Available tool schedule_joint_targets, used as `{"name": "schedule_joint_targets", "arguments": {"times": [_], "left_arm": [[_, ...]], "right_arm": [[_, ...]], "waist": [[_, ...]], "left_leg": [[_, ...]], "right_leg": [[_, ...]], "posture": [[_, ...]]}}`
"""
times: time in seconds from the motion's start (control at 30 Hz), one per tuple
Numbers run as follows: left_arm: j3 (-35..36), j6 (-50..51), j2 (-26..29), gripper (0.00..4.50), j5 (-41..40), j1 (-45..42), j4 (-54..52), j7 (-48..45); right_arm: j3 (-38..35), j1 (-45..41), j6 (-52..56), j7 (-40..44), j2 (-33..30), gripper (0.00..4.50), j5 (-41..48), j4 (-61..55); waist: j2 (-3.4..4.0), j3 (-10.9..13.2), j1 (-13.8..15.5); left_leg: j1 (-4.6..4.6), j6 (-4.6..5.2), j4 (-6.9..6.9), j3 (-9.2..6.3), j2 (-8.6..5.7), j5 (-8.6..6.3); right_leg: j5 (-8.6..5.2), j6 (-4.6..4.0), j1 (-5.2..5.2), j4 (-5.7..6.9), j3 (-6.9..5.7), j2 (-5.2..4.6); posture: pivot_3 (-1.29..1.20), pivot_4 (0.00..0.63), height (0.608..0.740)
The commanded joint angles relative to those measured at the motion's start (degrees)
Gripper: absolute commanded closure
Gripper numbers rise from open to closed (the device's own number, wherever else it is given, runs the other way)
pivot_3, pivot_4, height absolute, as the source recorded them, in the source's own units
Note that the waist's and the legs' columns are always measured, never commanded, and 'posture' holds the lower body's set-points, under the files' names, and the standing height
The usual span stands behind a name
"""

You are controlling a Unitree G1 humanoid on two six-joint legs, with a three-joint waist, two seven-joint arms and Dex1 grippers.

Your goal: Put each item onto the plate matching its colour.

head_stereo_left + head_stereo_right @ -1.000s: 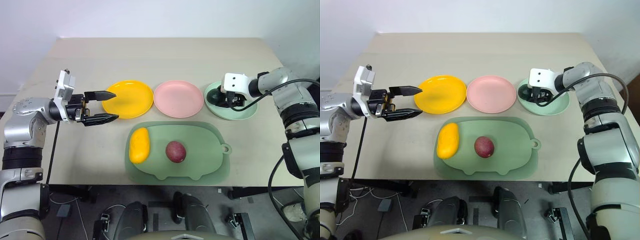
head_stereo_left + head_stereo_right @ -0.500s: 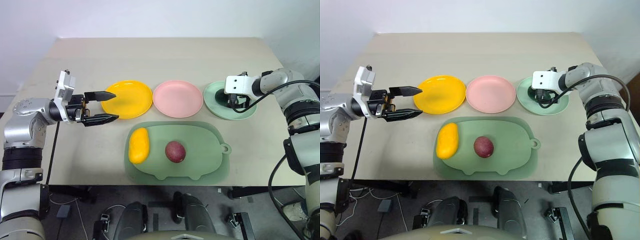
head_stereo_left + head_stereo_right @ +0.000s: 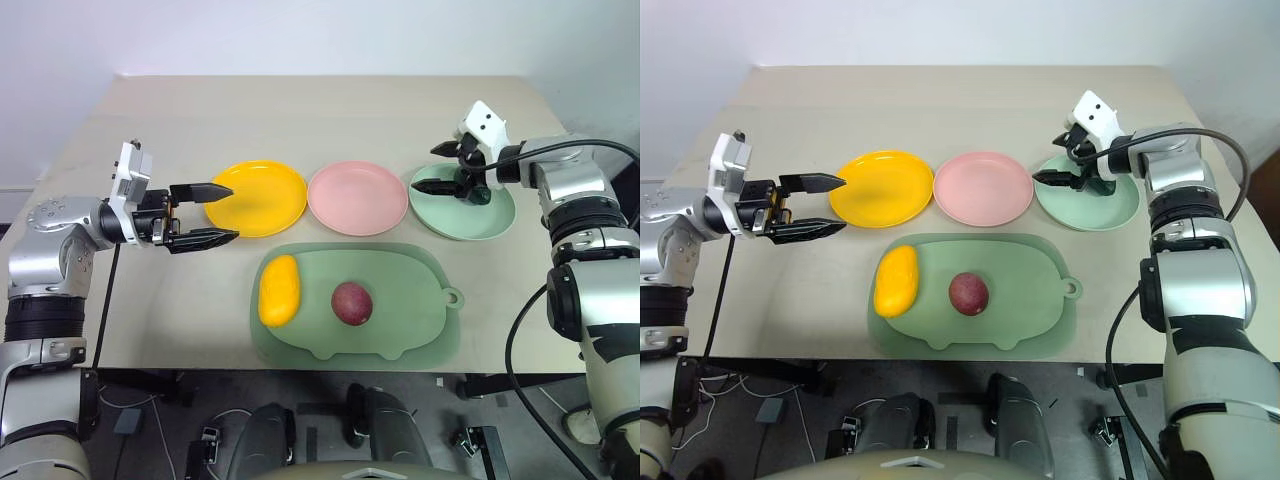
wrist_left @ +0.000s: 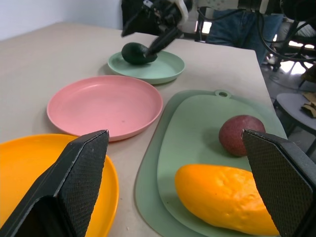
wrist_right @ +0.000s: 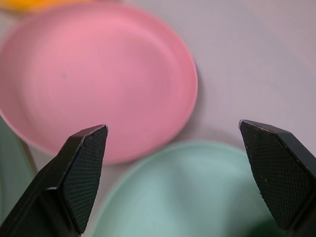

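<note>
The dark green item (image 4: 137, 53) lies on the mint green plate (image 3: 485, 222) at the right. Just above that plate's left rim hovers my right gripper (image 3: 425, 168), open and empty, its fingers pointing toward the pink plate (image 3: 357, 197). The yellow item (image 3: 279, 290) and the red-purple item (image 3: 351, 303) rest side by side on the dull-green mat (image 3: 420, 330). My left gripper (image 3: 232, 212) hangs open and empty at the left edge of the yellow plate (image 3: 262, 195), pointing right.
The three plates stand in a row across the middle of the beige table (image 3: 330, 110), with the mat in front of them near the table's front edge. Bare tabletop lies behind the plates and left of the mat.
My right gripper has opened, let go of the dark green item on the mint green plate, risen and rolled. The left arm has stayed still.
</note>
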Motion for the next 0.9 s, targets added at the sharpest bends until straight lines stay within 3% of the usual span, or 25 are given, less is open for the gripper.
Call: {"name": "schedule_joint_targets", "arguments": {"times": [0.03,0.67,0.9], "left_arm": [[1.0,0.0,0.5,0.00,-0.9,-0.5,-1.1,-0.3],[0.4,-0.5,-0.3,0.00,-0.6,-1.5,0.1,-0.6],[0.2,-0.8,-0.6,0.00,-0.3,-1.8,0.7,-0.9]], "right_arm": [[-2.4,3.4,5.8,2.9,-0.6,0.01,4.4,-9.5],[-7.1,24.7,32.5,0.2,-2.9,0.01,19.1,-48.9],[-8.2,28.7,39.8,-2.9,-2.9,0.01,24.4,-56.9]], "waist": [[0.00,0.0,0.0],[-0.01,0.0,0.1],[-0.02,0.0,0.0]], "left_leg": [[0.00,0.00,0.00,0.00,0.00,0.00],[0.01,0.14,0.00,0.00,-0.01,-0.08],[0.02,0.25,0.00,0.00,-0.01,-0.14]], "right_leg": [[0.00,0.00,0.00,0.00,0.00,0.00],[-0.01,0.01,-0.05,0.08,0.04,0.00],[-0.01,0.00,-0.06,0.09,0.05,0.01]], "posture": [[0.00,0.150,0.740],[0.00,0.150,0.740],[0.00,0.150,0.740]]}}
